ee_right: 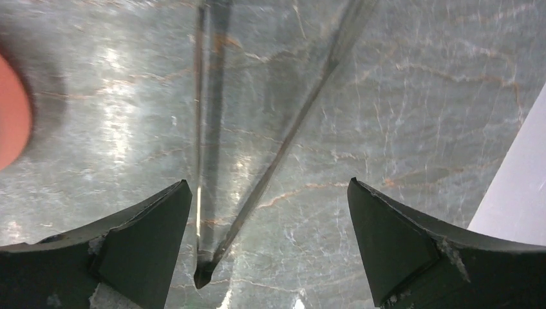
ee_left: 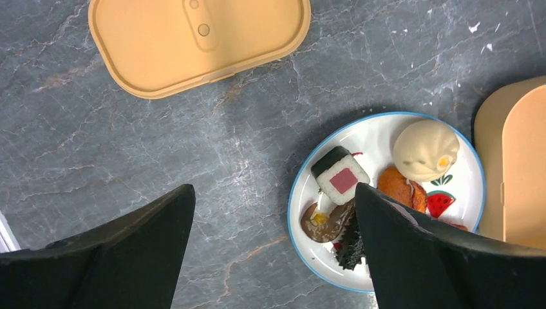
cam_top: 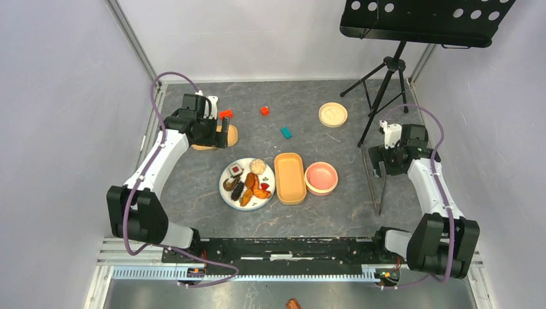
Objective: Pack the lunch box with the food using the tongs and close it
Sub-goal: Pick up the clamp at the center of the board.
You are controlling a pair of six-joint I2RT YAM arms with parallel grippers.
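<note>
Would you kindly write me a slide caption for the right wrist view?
Right gripper, jaws open, above the metal tongs lying on the marbled table; pink bowl at left edge.

Shiny metal tongs [ee_right: 203, 273], glossy marbled table [ee_right: 418, 129]

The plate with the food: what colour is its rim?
Blue, on a white plate; the left wrist view shows it best.
</note>
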